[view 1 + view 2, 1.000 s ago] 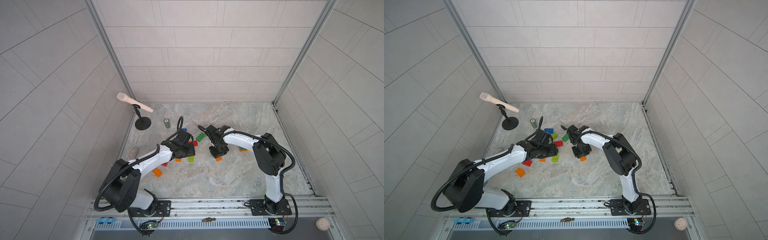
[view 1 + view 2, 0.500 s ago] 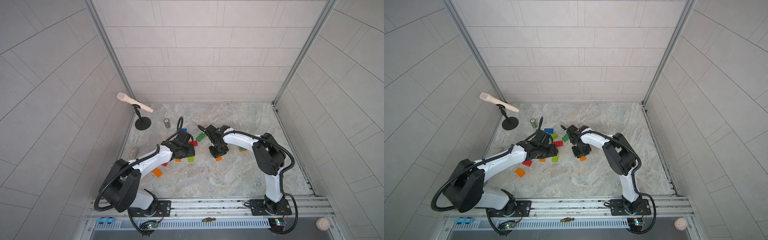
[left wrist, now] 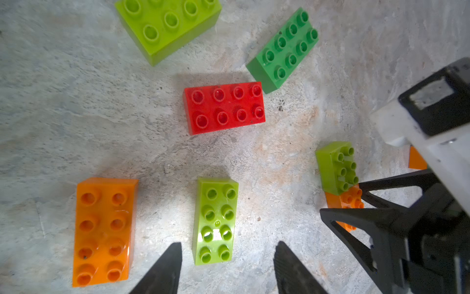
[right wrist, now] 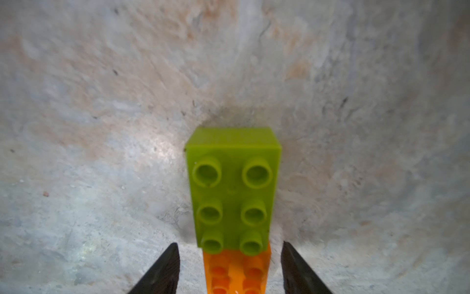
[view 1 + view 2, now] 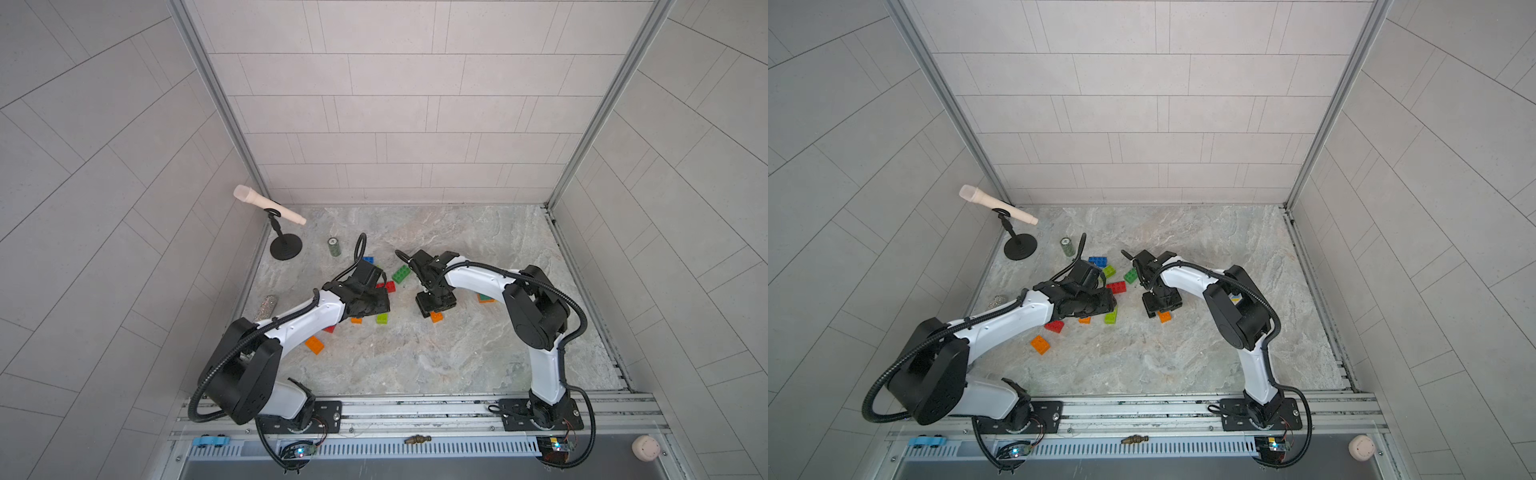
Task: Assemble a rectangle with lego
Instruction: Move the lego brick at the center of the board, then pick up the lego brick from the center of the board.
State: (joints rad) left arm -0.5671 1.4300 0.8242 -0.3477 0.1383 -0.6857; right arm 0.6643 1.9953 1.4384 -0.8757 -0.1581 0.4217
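Tabletop (image 5: 457, 353): marbled; carries all the bricks.

Right fingers (image 4: 162, 272): released. They stand apart on either side of an orange brick (image 4: 236, 269), with a gap at each side. A lime brick (image 4: 232, 188) sits on that brick's far part and extends beyond the fingertips.

Left fingers (image 3: 165, 269): released. They straddle a loose lime brick (image 3: 216, 221) without touching it. A red brick (image 3: 223, 107) lies beyond the fingertips. A loose orange brick (image 3: 104, 229) lies outside one finger.
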